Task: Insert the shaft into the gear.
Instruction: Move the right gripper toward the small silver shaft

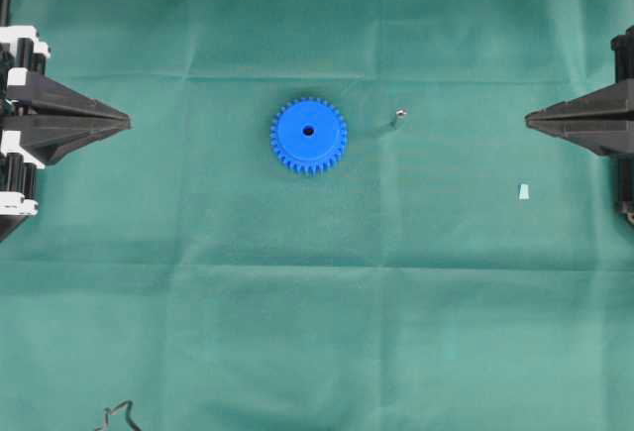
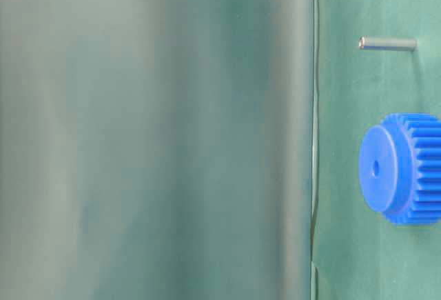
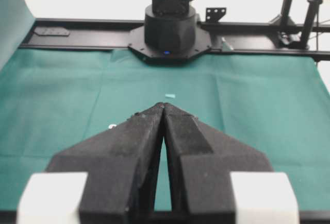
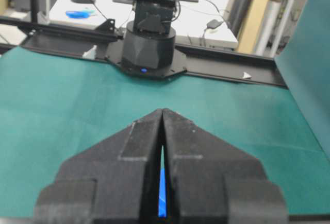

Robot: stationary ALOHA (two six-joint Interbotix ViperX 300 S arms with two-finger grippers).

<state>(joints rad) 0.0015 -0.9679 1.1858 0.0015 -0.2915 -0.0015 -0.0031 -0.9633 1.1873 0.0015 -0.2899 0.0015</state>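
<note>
The bright blue gear (image 1: 308, 135) lies flat in the middle of the green cloth, its centre hole facing up, and it also appears in the table-level view (image 2: 400, 169). The shaft (image 1: 399, 115), a tiny silvery pin, stands upright a short way to the gear's right (image 2: 387, 43). My left gripper (image 1: 127, 122) is at the left edge, shut and empty, its tips together (image 3: 163, 105). My right gripper (image 1: 528, 119) is at the right edge, also shut and empty (image 4: 162, 110). A blue sliver of the gear (image 4: 162, 193) shows through the slit between its fingers.
A small pale blue-white scrap (image 1: 523, 190) lies on the cloth near the right gripper. A dark cable loop (image 1: 119, 414) pokes in at the front left. Each wrist view faces the opposite arm's black base (image 3: 169, 28) (image 4: 147, 44) across the table.
</note>
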